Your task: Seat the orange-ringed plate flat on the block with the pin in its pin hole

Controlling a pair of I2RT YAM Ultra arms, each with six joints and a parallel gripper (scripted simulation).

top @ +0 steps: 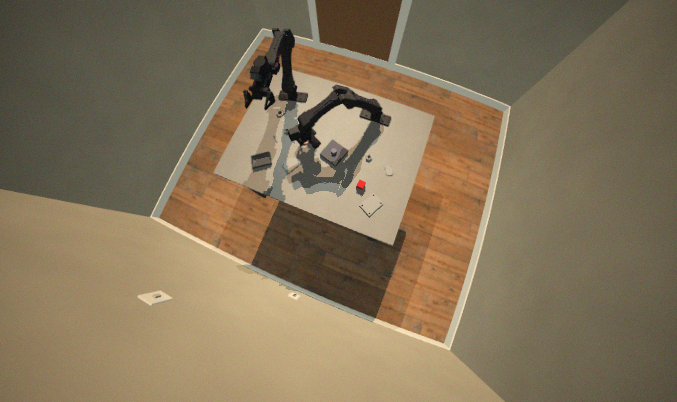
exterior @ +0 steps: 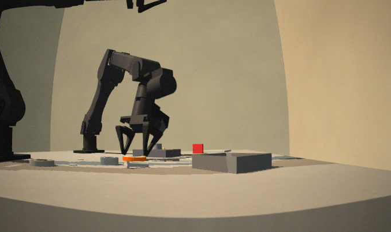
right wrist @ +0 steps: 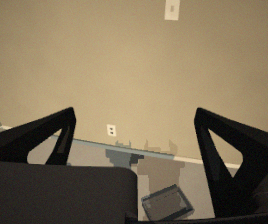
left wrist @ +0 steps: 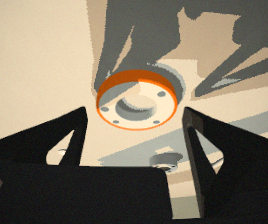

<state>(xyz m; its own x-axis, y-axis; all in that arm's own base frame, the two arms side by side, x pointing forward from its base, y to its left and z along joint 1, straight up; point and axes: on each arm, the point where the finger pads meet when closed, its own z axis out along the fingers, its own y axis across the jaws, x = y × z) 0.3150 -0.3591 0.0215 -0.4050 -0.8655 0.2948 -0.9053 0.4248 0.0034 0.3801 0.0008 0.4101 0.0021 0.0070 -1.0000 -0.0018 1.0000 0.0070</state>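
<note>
The orange-ringed plate [left wrist: 138,99] lies flat on the table, with a large centre hole and small holes around it. It also shows in the exterior view [exterior: 134,158]. My left gripper [exterior: 136,153] is open and empty, low over the plate, with a finger on each side of it [left wrist: 134,119]; I cannot tell whether the fingers touch it. The grey block [top: 333,152] [exterior: 163,148] with its post and small yellow pin stands just beyond the plate. My right gripper [top: 258,97] [right wrist: 135,114] is open and empty, raised high near its base.
A grey box [exterior: 231,162] [right wrist: 165,204] lies near the front, also seen below the right gripper. A red cube [top: 361,185], a white square plate [top: 371,205] and small grey rings [exterior: 109,160] [exterior: 41,162] lie about the table.
</note>
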